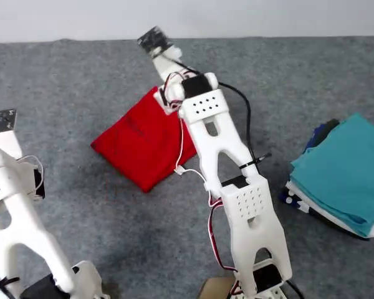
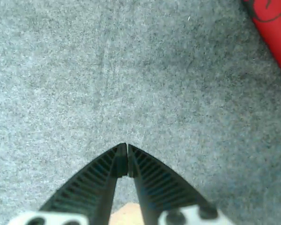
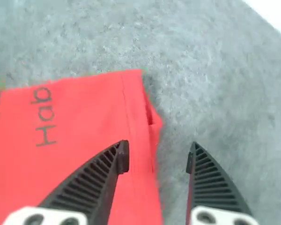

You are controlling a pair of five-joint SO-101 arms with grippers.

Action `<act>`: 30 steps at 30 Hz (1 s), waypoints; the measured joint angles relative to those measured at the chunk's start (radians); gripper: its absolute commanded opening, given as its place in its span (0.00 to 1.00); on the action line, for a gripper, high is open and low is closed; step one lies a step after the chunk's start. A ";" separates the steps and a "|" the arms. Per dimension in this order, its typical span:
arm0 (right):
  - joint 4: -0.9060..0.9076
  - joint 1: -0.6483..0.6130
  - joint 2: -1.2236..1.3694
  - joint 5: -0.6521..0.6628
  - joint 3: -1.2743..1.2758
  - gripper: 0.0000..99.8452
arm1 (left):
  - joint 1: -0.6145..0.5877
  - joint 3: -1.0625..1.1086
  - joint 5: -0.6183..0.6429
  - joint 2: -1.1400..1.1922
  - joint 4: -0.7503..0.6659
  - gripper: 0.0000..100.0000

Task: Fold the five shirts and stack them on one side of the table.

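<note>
A folded red shirt (image 1: pixel 140 144) lies on the grey felt table (image 1: pixel 81 93), left of centre. The right arm stretches over its far right corner. In the right wrist view my right gripper (image 3: pixel 157 157) is open, straddling the edge of the red shirt (image 3: pixel 75 154), one finger over the cloth and one over bare felt. A stack of folded shirts (image 1: pixel 343 177), teal on top, sits at the table's right edge. My left gripper (image 2: pixel 127 161) is shut with nothing in it, above bare felt near the left edge, with the red shirt's corner (image 2: pixel 271 23) farther off.
The left arm's base and links (image 1: pixel 19 224) stand at the front left. The right arm's base (image 1: pixel 255 249) stands at the front centre, with its cable running beside it. Open felt lies between the red shirt and the stack.
</note>
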 measured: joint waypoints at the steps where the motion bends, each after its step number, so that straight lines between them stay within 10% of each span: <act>1: 0.029 0.002 0.000 -0.035 -0.023 0.21 | 0.000 0.000 0.000 0.000 0.000 0.00; 19: 0.473 -0.006 0.000 -0.733 -0.173 0.21 | 0.000 0.000 0.000 0.000 0.000 0.00; 30: 0.473 -0.183 0.012 -0.939 -0.130 0.48 | 0.000 0.003 0.000 0.000 0.000 0.00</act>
